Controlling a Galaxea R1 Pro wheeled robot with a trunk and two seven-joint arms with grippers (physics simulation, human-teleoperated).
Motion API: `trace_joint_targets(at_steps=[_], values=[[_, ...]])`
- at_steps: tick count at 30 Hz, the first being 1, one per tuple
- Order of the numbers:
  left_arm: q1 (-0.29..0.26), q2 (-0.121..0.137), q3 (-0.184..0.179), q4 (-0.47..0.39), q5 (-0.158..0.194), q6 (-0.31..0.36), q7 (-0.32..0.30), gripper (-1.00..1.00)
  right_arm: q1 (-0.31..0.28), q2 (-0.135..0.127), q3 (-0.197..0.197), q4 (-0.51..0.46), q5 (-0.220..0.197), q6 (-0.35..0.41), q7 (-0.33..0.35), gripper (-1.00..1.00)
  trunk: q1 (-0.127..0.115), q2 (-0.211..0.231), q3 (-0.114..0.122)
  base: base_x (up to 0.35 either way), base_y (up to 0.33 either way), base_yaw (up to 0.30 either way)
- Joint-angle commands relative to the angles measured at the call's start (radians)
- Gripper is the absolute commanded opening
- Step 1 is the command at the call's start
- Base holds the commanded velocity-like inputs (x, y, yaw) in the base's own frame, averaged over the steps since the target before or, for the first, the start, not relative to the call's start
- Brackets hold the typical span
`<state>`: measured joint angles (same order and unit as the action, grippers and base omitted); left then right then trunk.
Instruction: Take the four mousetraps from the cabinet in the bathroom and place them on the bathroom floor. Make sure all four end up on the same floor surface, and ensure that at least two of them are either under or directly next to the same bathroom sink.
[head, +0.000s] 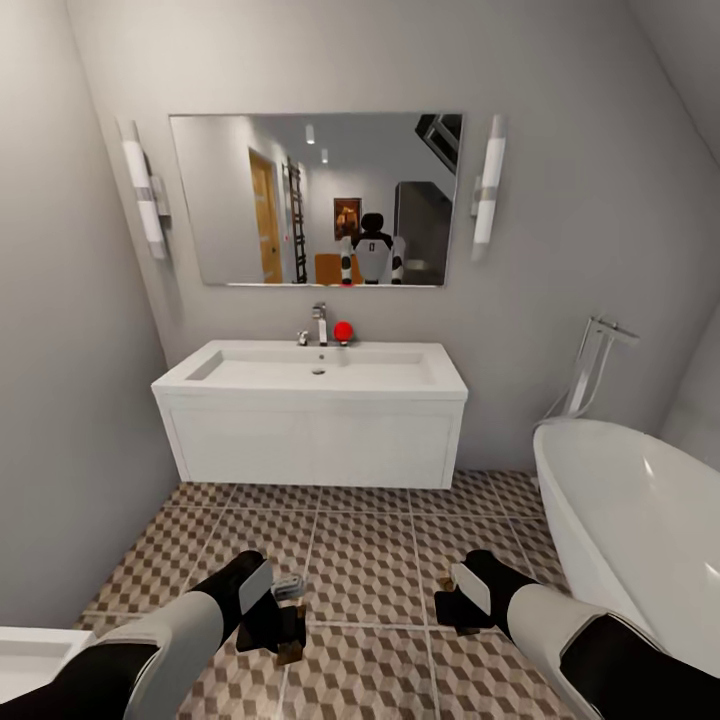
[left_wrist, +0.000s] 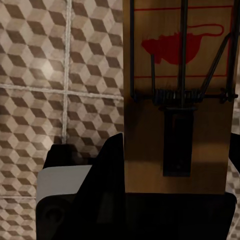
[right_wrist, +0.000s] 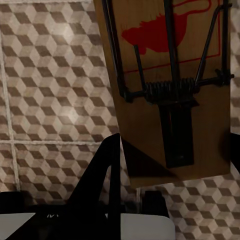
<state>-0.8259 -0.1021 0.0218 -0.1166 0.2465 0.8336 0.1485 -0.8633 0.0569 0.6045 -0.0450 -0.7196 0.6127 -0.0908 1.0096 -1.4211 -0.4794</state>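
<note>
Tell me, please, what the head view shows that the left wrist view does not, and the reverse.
Head view alone: the sink on its white vanity, the mirror, the bathtub, and the right gripper. Left wrist view alone: the print of a red mouse and the wire spring on the mousetrap. Both share the left gripper holding that trap over the bathroom floor.

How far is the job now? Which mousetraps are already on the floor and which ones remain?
None lies on the floor in these pictures. In hand: the left pincer holds one mousetrap and the right pincer holds another, both above the tiles, facing the sink. Left: set these two down under or beside the sink, then bring the other two, which I cannot see here.
</note>
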Motion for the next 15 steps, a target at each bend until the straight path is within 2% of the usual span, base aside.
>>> trace_joint_targets(at_steps=[1,15], values=[[0.000,0.000,0.001,-0.002,0.010,0.004,0.013,-1.00,0.000,0.000,0.005,-0.002,-0.013,0.004,-0.009,-1.00,0.004,-0.008,-0.004,0.000,0.000,0.000],[-0.001,-0.002,0.000,-0.001,0.010,0.003,0.013,-1.00,0.000,0.000,0.004,-0.001,-0.014,0.006,-0.009,-1.00,0.058,-0.106,-0.056,0.000,0.000,0.000]])
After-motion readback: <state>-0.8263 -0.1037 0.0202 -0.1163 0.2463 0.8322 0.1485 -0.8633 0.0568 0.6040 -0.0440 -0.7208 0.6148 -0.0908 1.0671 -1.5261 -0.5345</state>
